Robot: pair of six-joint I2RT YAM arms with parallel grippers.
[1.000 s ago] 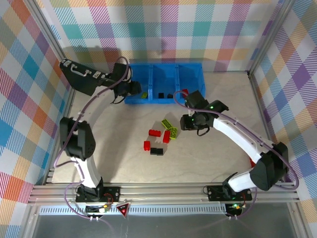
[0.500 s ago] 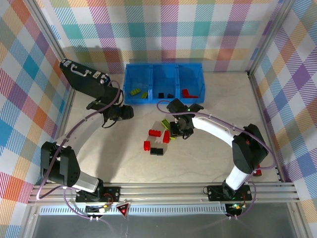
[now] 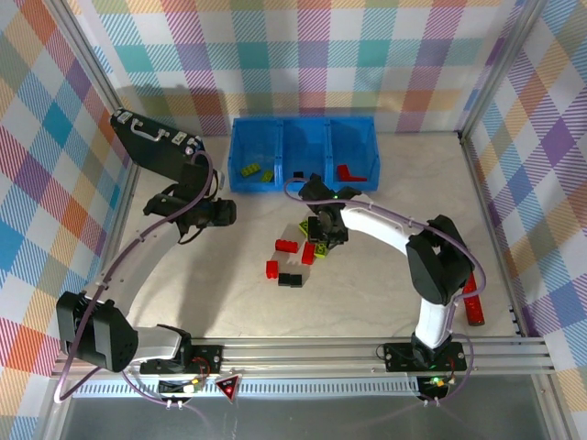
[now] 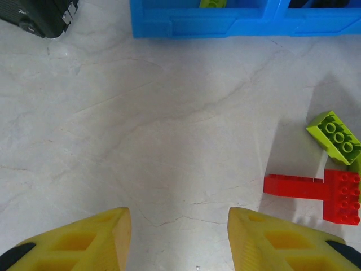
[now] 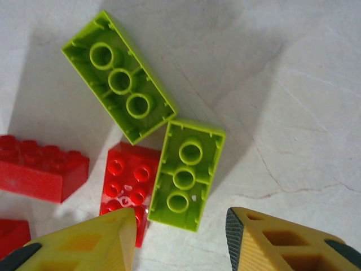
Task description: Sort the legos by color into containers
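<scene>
The blue bin (image 3: 303, 139) stands at the back with its three containers: lime green legos (image 3: 249, 170) in the left one, a black one (image 3: 298, 175) in the middle, a red one (image 3: 347, 172) on the right. Loose legos lie mid-table: red (image 3: 286, 246), red (image 3: 271, 269), black (image 3: 290, 280). My right gripper (image 3: 323, 231) hovers open over two upside-down green bricks (image 5: 118, 84) (image 5: 187, 174) beside a red brick (image 5: 124, 183); nothing is between its fingers. My left gripper (image 3: 215, 213) is open over bare table (image 4: 179, 237), with a green brick (image 4: 334, 137) and a red brick (image 4: 313, 189) to its right.
A black briefcase (image 3: 151, 142) lies at the back left, close to the left arm. A long red brick (image 3: 474, 302) lies by the right wall. Metal frame posts border the table on both sides. The blue bin's front wall (image 4: 225, 22) is just ahead of the left gripper.
The left gripper has pulled back from the bin's left compartment to the table's left side. The right gripper has moved left and now sits over the green bricks.
</scene>
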